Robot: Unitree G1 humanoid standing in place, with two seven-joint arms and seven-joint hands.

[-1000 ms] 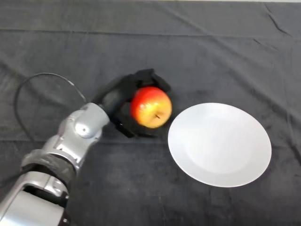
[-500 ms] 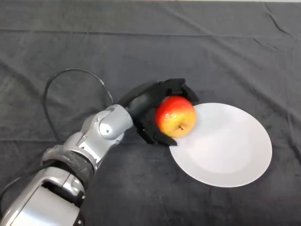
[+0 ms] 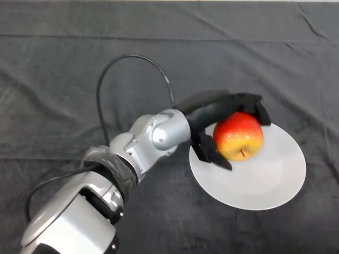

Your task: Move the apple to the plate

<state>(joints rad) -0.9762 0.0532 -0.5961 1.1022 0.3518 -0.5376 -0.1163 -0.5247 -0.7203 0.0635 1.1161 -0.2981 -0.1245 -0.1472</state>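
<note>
Head view: left hand (image 3: pixel 212 119) curled round a red-and-yellow apple (image 3: pixel 239 135), black fingers over its top and far side, thumb beneath at the near left. Apple held over the left half of the white plate (image 3: pixel 275 182), toward the right side of the desk (image 3: pixel 63 58) under its dark cloth; contact with the plate surface not discernible. Carry judged largely complete, with the apple already within the plate's rim. Remaining, by estimate: lowering onto the plate, if not already resting there, then opening the grip and drawing clear without rolling the fruit off.
</note>
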